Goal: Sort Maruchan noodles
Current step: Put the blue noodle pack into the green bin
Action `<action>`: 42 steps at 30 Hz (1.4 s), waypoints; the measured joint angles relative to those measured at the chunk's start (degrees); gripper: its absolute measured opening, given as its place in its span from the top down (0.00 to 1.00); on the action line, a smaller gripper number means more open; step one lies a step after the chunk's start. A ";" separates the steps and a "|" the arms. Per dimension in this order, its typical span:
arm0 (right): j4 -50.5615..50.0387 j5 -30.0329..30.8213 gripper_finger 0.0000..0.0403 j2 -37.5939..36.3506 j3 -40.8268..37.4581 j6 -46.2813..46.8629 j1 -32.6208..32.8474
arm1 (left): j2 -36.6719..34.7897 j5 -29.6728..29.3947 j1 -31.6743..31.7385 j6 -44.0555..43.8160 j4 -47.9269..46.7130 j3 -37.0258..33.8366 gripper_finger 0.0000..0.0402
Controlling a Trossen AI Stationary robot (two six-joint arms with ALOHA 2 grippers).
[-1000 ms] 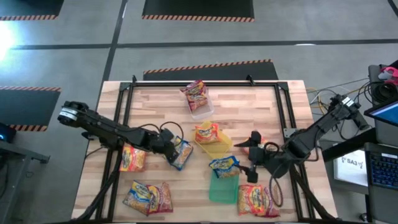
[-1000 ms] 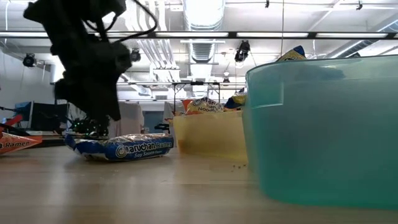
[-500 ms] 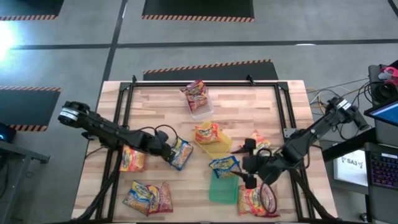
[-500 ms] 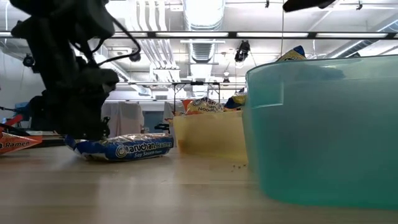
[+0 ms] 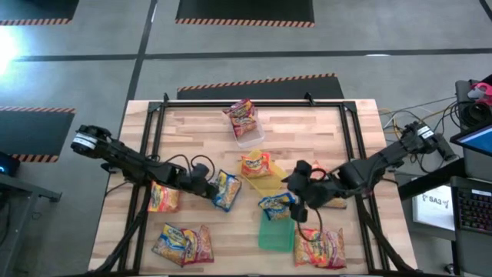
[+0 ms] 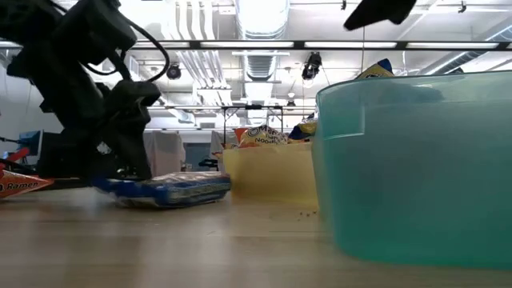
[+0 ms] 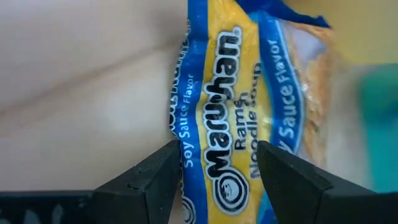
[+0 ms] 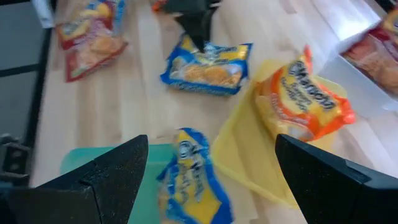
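Note:
A blue-and-yellow Maruchan packet (image 5: 227, 191) (image 7: 230, 106) lies flat on the wooden table left of the trays. My left gripper (image 5: 209, 187) (image 7: 217, 149) is open and low over the packet's left end. My right gripper (image 5: 294, 192) (image 8: 211, 140) hangs wide open in the air above the green tray (image 5: 275, 235), touching nothing. A second blue packet (image 5: 277, 204) (image 8: 193, 177) lies in that tray. An orange packet (image 5: 255, 164) sits in the yellow tray (image 5: 270, 183). A red packet (image 5: 242, 115) sits in the clear tray (image 5: 247, 138). My left gripper's two open fingertips (image 7: 177, 155) stand on the top face of the blue packet at its left end (image 7: 205, 168), one near its long edge and one farther in. The fingers slant down from the table's left and point along the packet. The packet lies flat on the table.
Loose packets lie at the left (image 5: 164, 198), the near left (image 5: 183, 245), the near right (image 5: 321, 248) and under my right arm (image 5: 329, 187). The green tray's wall (image 6: 416, 160) fills the right of the low view.
My left gripper has sunk onto the blue packet and rolled at the wrist, still open. The packet has slid a little toward the table's right edge, staying flat. My right gripper has sunk a little and turned above the green tray, still wide open.

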 joint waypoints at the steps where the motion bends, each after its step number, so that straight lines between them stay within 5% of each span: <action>1: -0.16 -0.53 0.15 0.33 0.12 -0.03 -0.82 | 0.15 0.62 -0.14 -0.19 2.91 -0.57 0.51; 5: -0.20 -4.56 0.15 2.67 0.43 -0.86 -3.74 | 0.80 1.22 -0.69 0.07 12.56 -1.98 0.51; 19: -0.03 -15.43 0.15 15.24 7.92 -12.70 -9.97 | 5.17 -1.80 -0.82 -0.17 16.31 -2.33 0.51; 27: 0.28 -15.88 0.15 22.99 12.54 -28.32 -10.52 | 6.13 -3.29 -0.80 3.42 19.44 -2.33 0.51; 42: 0.48 -15.80 0.16 33.46 18.73 -39.58 -12.27 | 14.87 0.12 -0.91 9.16 31.54 0.29 0.51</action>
